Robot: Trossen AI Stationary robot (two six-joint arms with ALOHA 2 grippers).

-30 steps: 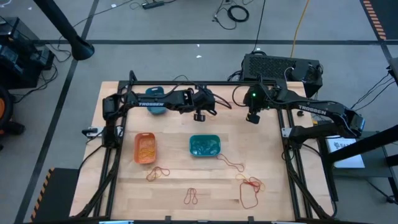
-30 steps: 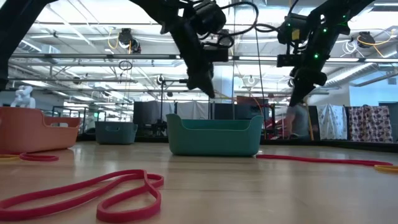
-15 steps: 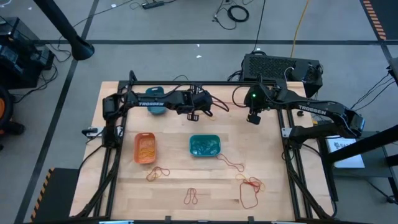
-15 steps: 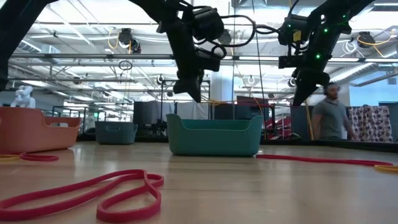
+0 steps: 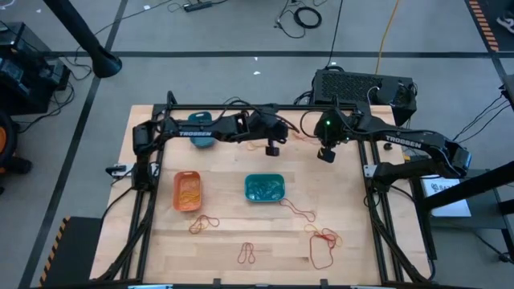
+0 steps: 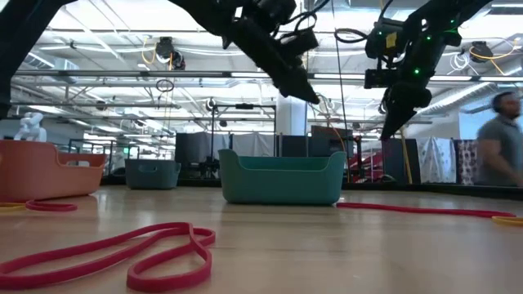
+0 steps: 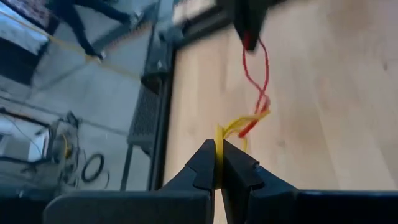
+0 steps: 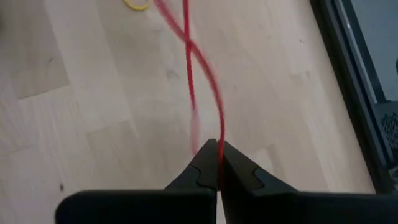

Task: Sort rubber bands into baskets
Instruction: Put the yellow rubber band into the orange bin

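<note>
High view shows both arms up at the far side of the tabletop [image 5: 241, 233], and they look tied together by tangled bands. Left end effector [image 7: 219, 163] is clamped on a yellow band [image 7: 245, 124], which is knotted with a red band [image 7: 255, 74] that runs to the other arm's tip. Right end effector [image 8: 218, 158] is pinched tight on that red band [image 8: 199, 68], which hangs slack from it. So my guess is they're pulling the two colours apart in mid-air, above and behind the teal basket [image 5: 264, 188].

Progress-wise, I'd call it partway. The orange basket [image 5: 187, 191] already has yellowish bands in it, the teal one has some bluish-green ones, and the blue basket [image 5: 200, 138] is mostly hidden under the left arm, so can't say what's in there. Still loose on the tabletop: a red loop [image 5: 204, 223] near the orange basket, another red one [image 5: 246, 254] at the near edge, a thin one [image 5: 299, 210] by the teal basket, and a red and orange tangle [image 5: 324, 245] on the right.
</note>
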